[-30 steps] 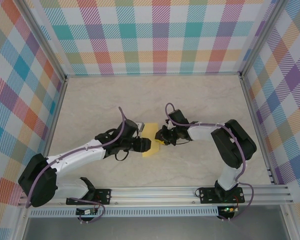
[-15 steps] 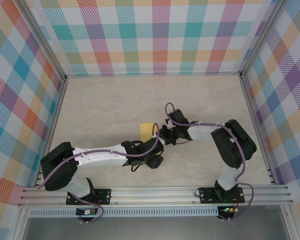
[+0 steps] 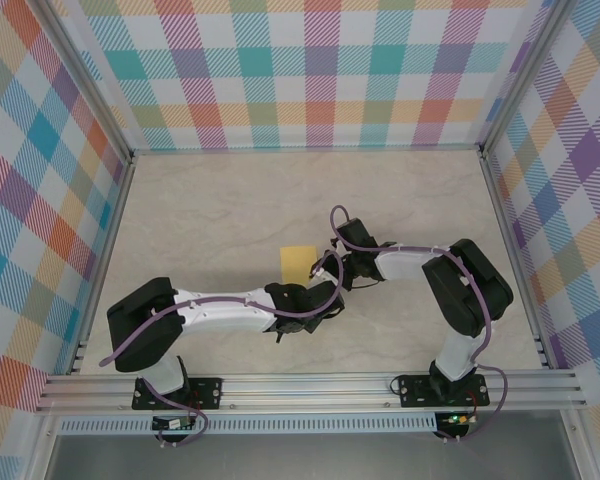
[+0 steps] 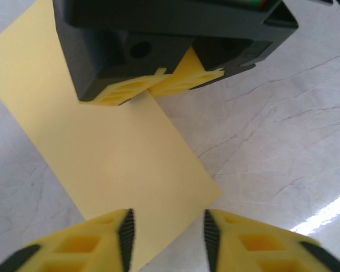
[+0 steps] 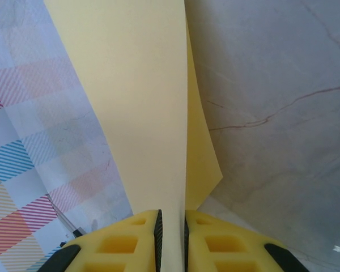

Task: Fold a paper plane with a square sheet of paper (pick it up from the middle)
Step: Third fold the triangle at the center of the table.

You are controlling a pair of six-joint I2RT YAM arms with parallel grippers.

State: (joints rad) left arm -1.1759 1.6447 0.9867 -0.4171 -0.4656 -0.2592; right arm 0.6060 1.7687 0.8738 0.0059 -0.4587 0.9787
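We see the sheet of paper (image 3: 298,261) lying near the middle of the worktop (image 3: 210,210), between the two arms. It is thin, matte, plain yellow, with crisp straight edges. From above it shows as a small upright rectangle.

The worktop is a pale, smooth, stone-look surface with fine grey and reddish veins (image 4: 272,124), and it carries a soft sheen near its edge. Plaid walls (image 3: 320,70) in teal, orange, purple and yellow close it in on three sides. A ribbed aluminium rail (image 3: 310,385) runs along the near edge.

In the left wrist view the paper (image 4: 113,153) runs as a long, flat strip with square corners, resting on the stone. Its near end lies in the gap of the left hand (image 4: 165,237). That hand's moulded yellow fingers (image 4: 79,246), faced with black pads, stand partly apart. We cannot make out either pad pressing on the sheet.

At the far end of the strip the right hand (image 4: 158,88) has a blocky black body and honeycombed yellow fingers, and it bears on the paper.

In the right wrist view the right hand (image 5: 171,226) is nearly closed, pinching the paper (image 5: 136,85) in a narrow slit. The paper rises from the fingers as two layers. The front layer is broad and smooth, and the back one peeks out on the right with a sharp lower corner. Beside it lies the veined worktop (image 5: 272,85).

From above, the left hand (image 3: 318,300) sits just below the right hand (image 3: 332,270), both at the sheet's right edge.
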